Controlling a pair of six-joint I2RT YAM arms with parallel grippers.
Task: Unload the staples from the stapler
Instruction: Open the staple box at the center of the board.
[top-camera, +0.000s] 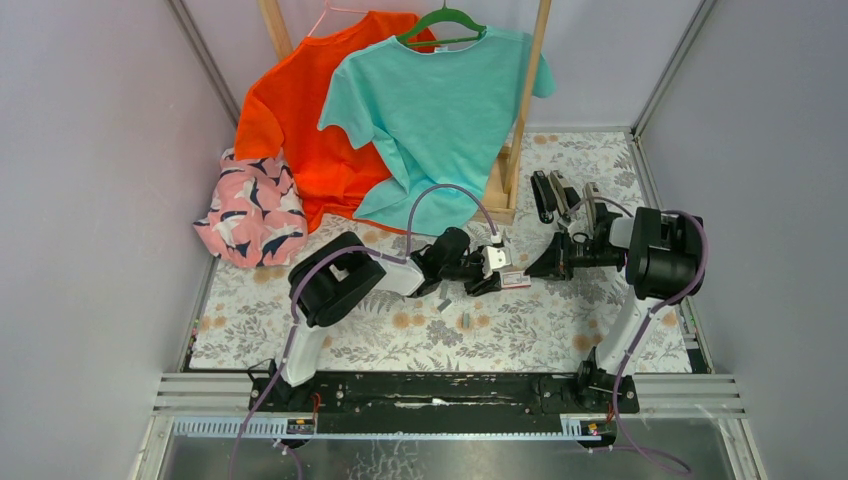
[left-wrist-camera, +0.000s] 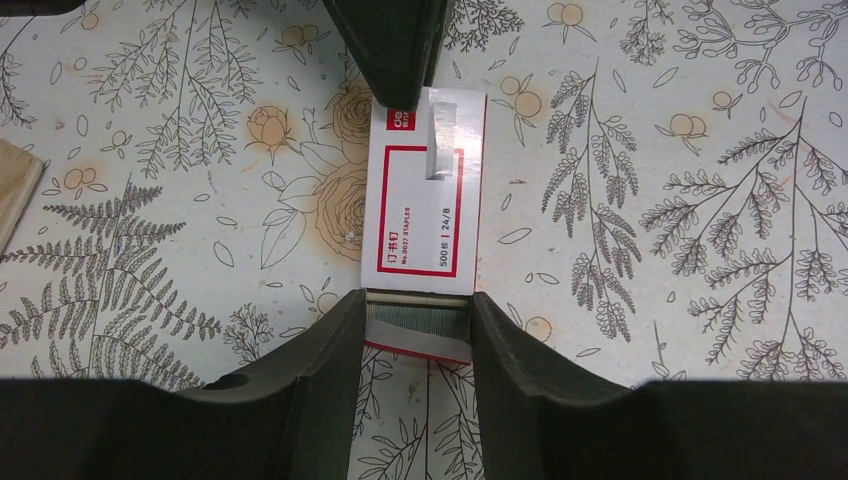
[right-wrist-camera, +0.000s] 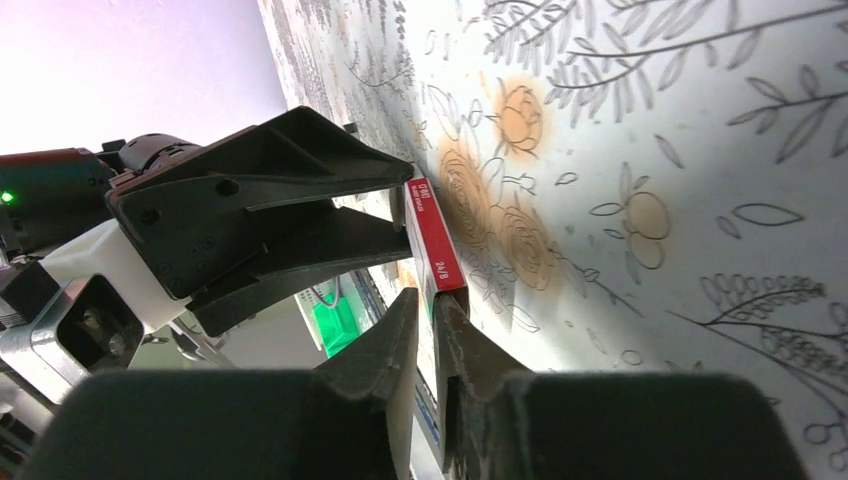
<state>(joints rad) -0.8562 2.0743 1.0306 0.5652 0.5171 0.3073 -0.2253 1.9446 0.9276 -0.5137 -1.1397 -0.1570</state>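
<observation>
The black stapler (top-camera: 556, 195) lies open at the back right of the flowered mat, away from both grippers. A small white-and-red staple box (left-wrist-camera: 425, 190) sits between the two arms. My left gripper (left-wrist-camera: 420, 305) is shut on the sides of its near end, where a grey ribbed row of staples (left-wrist-camera: 420, 316) shows in the pulled-out tray. My right gripper (right-wrist-camera: 428, 300) is shut on the box's far end (right-wrist-camera: 436, 240), pinching its flat faces. From above, the grippers (top-camera: 497, 268) (top-camera: 535, 268) meet at the box (top-camera: 515, 281). Two small silvery bits (top-camera: 464, 320) lie on the mat nearby.
A wooden clothes rack (top-camera: 520, 110) with an orange shirt (top-camera: 300, 120) and a teal shirt (top-camera: 440, 110) stands at the back. A pink patterned cloth (top-camera: 250, 210) lies at the back left. Grey walls close in on both sides.
</observation>
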